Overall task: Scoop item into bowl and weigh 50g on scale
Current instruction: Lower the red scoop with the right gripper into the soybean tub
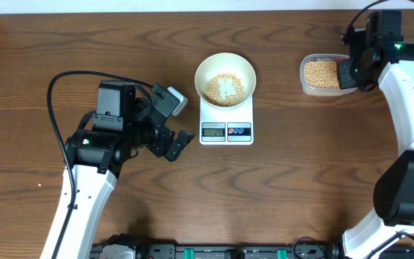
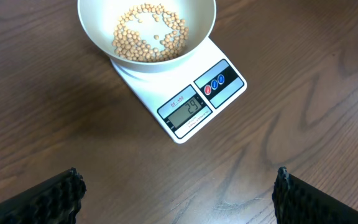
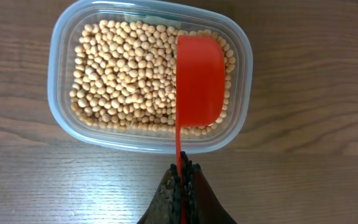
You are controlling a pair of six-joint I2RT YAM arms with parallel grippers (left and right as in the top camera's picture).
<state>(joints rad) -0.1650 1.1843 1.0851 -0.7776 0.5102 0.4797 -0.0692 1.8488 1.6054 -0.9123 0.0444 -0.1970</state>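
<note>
A white bowl (image 1: 225,74) (image 2: 146,34) holding a thin layer of tan beans (image 1: 224,88) (image 2: 149,34) stands on the white scale (image 1: 226,122) (image 2: 194,99), whose display is lit. My left gripper (image 1: 175,122) (image 2: 179,193) hovers open over bare table left of the scale, nothing between its fingers. At the far right, my right gripper (image 1: 351,72) (image 3: 183,180) is shut on the thin handle of a red scoop (image 3: 199,81). The scoop lies turned on its side in the clear container (image 1: 322,75) (image 3: 149,74) full of beans (image 3: 126,71).
The wooden table (image 1: 300,180) runs to a pale wall edge at the far left. The left arm's black cable (image 1: 60,108) loops over the table's left part. The right arm's white links (image 1: 408,108) stand along the right edge.
</note>
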